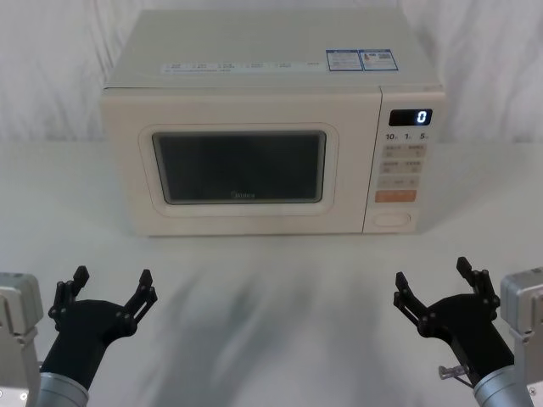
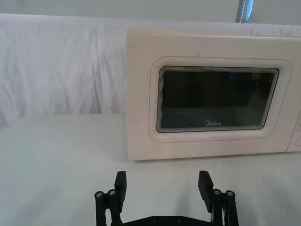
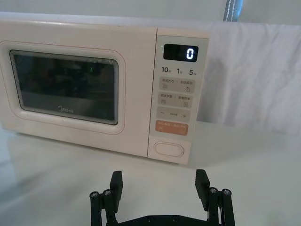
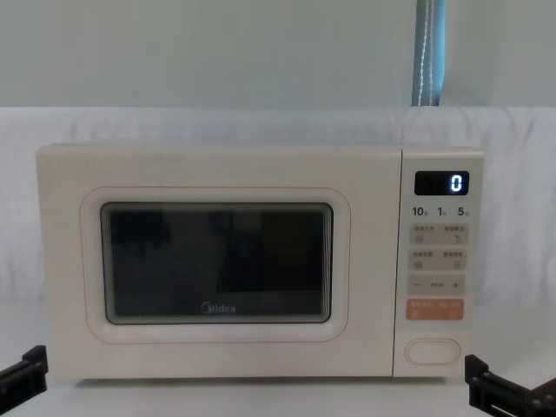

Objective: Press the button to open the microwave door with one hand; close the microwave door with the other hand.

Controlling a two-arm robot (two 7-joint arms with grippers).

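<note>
While the microwave [image 1: 271, 127] stands on the white table [image 1: 271, 305] with its display reading "0", the microwave door [image 1: 240, 167] sits flush and shut, and the button [image 1: 394, 219] lies at the foot of the control panel, just under the orange key [image 1: 395, 196]. Both black grippers hover in front of the microwave, well apart from it. Left gripper [image 1: 113, 284] faces the door with fingers spread; right gripper [image 1: 433, 278], fingers likewise apart, faces the panel.

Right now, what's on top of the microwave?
Flat printed labels lie along the top of the microwave: pale strips and two blue-and-white stickers toward its right. Their text is unreadable, but the top's rear edge can be made out.
</note>
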